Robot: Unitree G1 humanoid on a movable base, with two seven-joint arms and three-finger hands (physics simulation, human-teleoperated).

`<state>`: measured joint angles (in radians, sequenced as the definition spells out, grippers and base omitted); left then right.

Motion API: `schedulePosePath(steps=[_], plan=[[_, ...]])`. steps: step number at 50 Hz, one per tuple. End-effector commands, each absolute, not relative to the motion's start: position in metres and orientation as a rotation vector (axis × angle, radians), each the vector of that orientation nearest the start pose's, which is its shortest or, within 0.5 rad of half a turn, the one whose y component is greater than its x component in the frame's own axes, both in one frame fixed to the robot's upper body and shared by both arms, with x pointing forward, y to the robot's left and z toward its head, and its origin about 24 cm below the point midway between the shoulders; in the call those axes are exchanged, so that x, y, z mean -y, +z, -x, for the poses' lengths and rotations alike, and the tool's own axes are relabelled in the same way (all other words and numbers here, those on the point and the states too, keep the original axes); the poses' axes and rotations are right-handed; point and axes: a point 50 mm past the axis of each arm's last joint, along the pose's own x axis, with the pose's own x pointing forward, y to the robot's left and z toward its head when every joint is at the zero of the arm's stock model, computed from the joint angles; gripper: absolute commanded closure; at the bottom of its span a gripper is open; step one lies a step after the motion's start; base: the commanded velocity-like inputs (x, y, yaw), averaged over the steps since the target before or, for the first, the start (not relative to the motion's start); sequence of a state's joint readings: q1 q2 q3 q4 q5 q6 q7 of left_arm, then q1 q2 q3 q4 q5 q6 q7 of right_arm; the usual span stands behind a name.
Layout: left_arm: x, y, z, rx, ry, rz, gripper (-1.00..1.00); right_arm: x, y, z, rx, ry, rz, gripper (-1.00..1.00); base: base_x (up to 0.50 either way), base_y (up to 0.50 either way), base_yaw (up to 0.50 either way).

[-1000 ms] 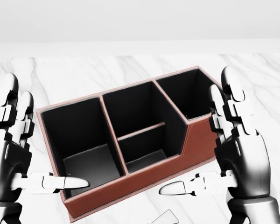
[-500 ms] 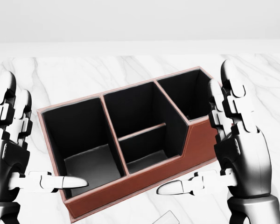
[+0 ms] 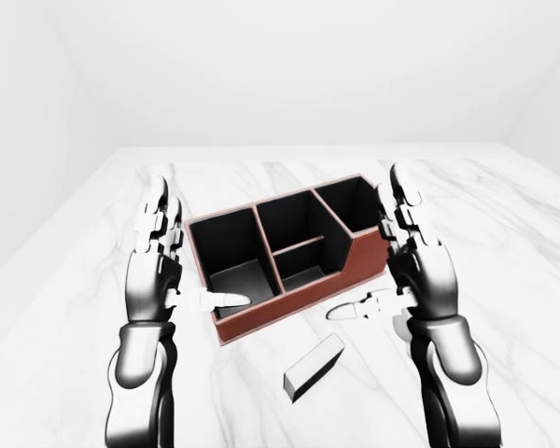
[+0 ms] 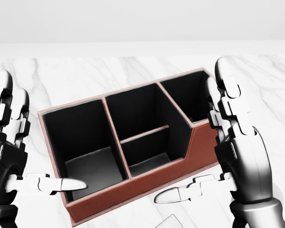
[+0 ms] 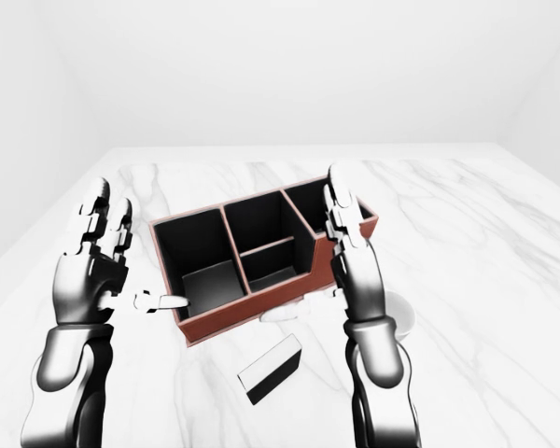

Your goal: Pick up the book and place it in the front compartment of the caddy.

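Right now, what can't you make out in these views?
- Book: in the head view only a corner shows, cut off by the bottom edge.
- Caddy: its right end wall is hidden behind the right hand in the head view.
- White round object: in both eye views, mostly covered by the right forearm; can't identify it.
- Left hand: cut off by the head view's left edge.

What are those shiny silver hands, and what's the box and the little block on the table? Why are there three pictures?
Those are a robot's own hands in a computer-made world. Three cameras on its head look out over its arms, so you get three pictures of one moment. The left hand and the right hand are both open and hold nothing. Between them, on the white marble table, stands a reddish-brown caddy, a box with black compartments. The small block lying below it in the eye views is the book. Nobody has picked it up yet.
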<state>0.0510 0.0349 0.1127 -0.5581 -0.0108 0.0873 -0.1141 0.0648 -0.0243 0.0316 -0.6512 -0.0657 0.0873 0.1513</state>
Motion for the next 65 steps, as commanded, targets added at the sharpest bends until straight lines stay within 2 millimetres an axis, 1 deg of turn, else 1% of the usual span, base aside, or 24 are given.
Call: schedulePosePath(steps=[1,6,10,21,30,38,42,47,58,61,65], plan=[[-0.175,0.15,-0.221,0.422,0.002,-0.081,-1.0,0.135,0.167,-0.208,0.507,0.171,0.168,-1.0,0.0,0.0,0.0],[-0.174,0.149,-0.221,0.419,0.0,-0.082,-1.0,0.132,0.167,-0.206,0.505,0.193,0.201,-1.0,0.0,0.0,0.0],[-0.174,0.148,-0.221,0.413,-0.001,-0.082,-1.0,0.133,0.172,-0.206,0.529,0.194,0.223,-1.0,0.0,0.0,0.0],[-0.174,0.146,-0.223,0.404,0.0,-0.081,-1.0,0.125,0.167,-0.202,0.502,0.234,0.278,-1.0,0.0,0.0,0.0],[-0.174,0.146,-0.223,0.403,0.001,-0.082,-1.0,0.122,0.157,-0.2,0.453,0.261,0.33,-1.0,0.0,0.0,0.0],[-0.174,0.142,-0.224,0.384,0.0,-0.082,-1.0,0.117,0.165,-0.196,0.492,0.285,0.374,-1.0,0.0,0.0,0.0],[-0.174,0.142,-0.224,0.382,0.0,-0.082,-1.0,0.114,0.175,-0.192,0.541,0.297,0.403,-1.0,0.0,0.0,0.0],[-0.174,0.142,-0.224,0.384,0.0,-0.082,-1.0,0.112,0.178,-0.186,0.553,0.313,0.431,-1.0,0.0,0.0,0.0],[-0.174,0.14,-0.225,0.374,-0.003,-0.084,-1.0,0.112,0.175,-0.178,0.531,0.344,0.471,-1.0,0.0,0.0,0.0],[-0.173,0.142,-0.224,0.382,-0.004,-0.085,-1.0,0.112,0.172,-0.175,0.508,0.35,0.485,-1.0,0.0,0.0,0.0],[-0.173,0.139,-0.225,0.371,-0.005,-0.084,-1.0,0.112,0.167,-0.173,0.48,0.359,0.497,-1.0,0.0,0.0,0.0]])
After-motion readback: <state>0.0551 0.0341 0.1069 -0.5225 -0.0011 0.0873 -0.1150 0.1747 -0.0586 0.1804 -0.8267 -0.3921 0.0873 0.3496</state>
